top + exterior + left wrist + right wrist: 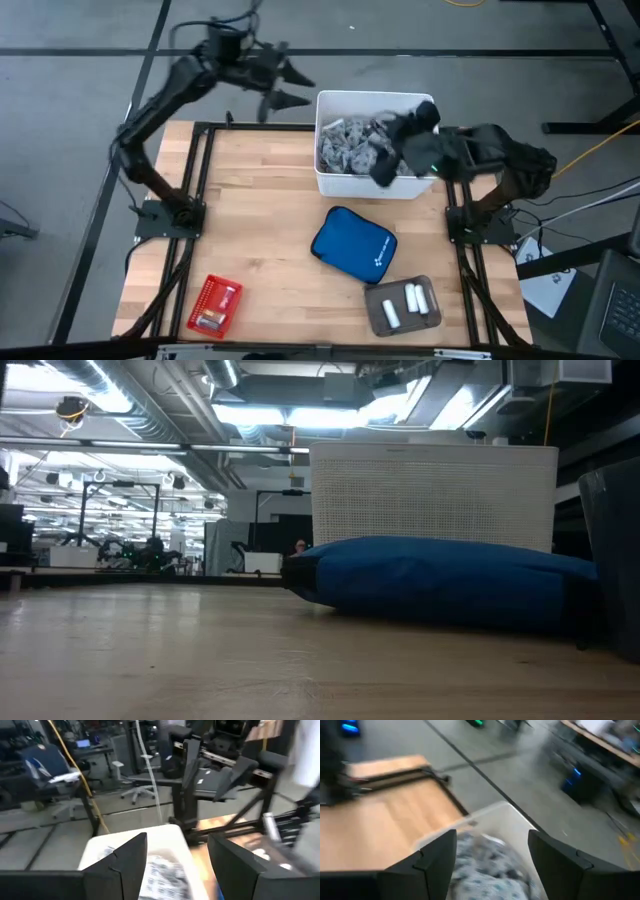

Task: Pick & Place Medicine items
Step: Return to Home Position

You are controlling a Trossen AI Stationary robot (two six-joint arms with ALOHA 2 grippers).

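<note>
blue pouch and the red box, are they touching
Apart. The high view shows a wide stretch of bare table between the blue pouch and the red box.

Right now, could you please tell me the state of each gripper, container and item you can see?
left gripper: open, empty, raised beyond the table.
right gripper: open, empty, above the white bin.
white bin: upright, holding the patterned cloth.
dark bin: upright, holding three white rolls.
blue pouch: lying flat on the table.
red box: lying flat, near-left corner.
</note>
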